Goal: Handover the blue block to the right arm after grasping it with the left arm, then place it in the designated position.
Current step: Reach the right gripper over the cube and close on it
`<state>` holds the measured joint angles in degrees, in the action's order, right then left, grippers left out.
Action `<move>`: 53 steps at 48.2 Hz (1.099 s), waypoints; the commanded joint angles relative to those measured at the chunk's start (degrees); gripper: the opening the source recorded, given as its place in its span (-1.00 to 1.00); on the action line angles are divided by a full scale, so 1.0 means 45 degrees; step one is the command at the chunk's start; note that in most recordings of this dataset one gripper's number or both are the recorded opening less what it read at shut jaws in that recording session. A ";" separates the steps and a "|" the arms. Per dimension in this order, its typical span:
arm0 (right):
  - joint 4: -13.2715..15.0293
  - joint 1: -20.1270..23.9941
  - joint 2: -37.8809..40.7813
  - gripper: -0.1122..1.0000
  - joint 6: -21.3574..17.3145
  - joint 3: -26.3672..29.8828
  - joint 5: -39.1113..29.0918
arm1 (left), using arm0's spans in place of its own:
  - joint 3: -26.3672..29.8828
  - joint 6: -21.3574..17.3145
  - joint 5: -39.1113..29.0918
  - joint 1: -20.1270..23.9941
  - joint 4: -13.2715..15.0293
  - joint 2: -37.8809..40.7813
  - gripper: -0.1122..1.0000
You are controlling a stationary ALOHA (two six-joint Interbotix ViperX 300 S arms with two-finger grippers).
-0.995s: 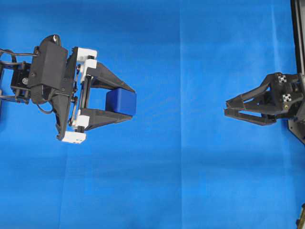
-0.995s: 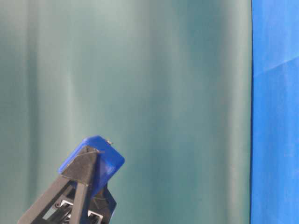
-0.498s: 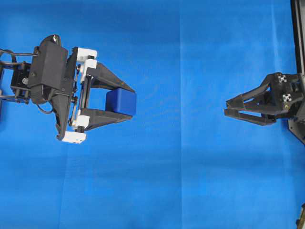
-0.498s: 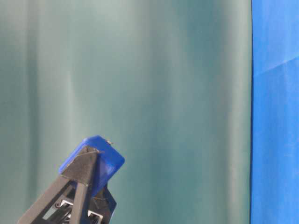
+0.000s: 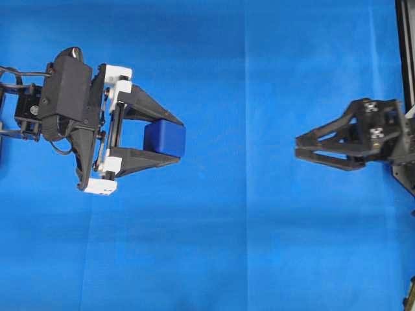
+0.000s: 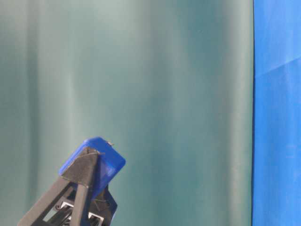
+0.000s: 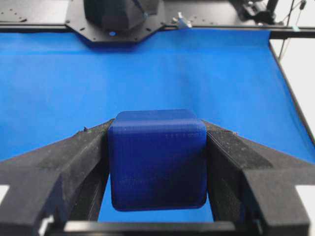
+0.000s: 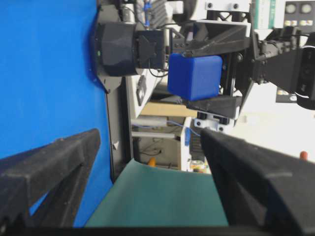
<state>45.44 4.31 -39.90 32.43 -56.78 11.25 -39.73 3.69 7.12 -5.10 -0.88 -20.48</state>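
The blue block (image 5: 165, 138) is a small dark-blue cube, lifted off the cloth and clamped between the two black fingers of my left gripper (image 5: 174, 138). In the left wrist view the blue block (image 7: 157, 158) fills the gap, both fingers pressed on its sides. The table-level view shows the blue block (image 6: 104, 162) held up at the lower left. My right gripper (image 5: 298, 147) is at the right, turned on its side, open and empty, tips pointing left toward the block across a wide gap. In the right wrist view the blue block (image 8: 195, 76) shows ahead in the left gripper.
Blue cloth (image 5: 246, 246) covers the table. A black frame (image 5: 404, 45) runs along the right edge. A green backdrop (image 6: 141, 70) stands behind the scene.
The right gripper has moved a little left toward the block and turned slightly. The left gripper and block have not moved.
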 commanded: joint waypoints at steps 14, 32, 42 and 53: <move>0.0020 -0.0469 0.2949 0.94 -0.0020 0.2715 0.0098 | 0.0156 0.0195 0.0098 0.0039 0.0000 -0.0137 0.08; 0.0039 -0.0586 0.5645 0.94 0.0000 0.5352 0.0098 | 0.0156 0.0234 0.0078 0.0020 0.0020 -0.0117 0.08; 0.0039 -0.0605 0.6660 0.94 0.0000 0.6562 0.0117 | 0.0156 0.0234 0.0059 -0.0020 0.0020 -0.0137 0.08; 0.0039 -0.0605 0.7363 0.94 0.0000 0.7383 0.0039 | 0.0137 0.0234 0.0039 -0.0039 0.0020 -0.0137 0.08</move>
<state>45.62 1.76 -6.59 32.61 -25.84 11.25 -39.73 4.75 7.03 -5.10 -0.88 -20.48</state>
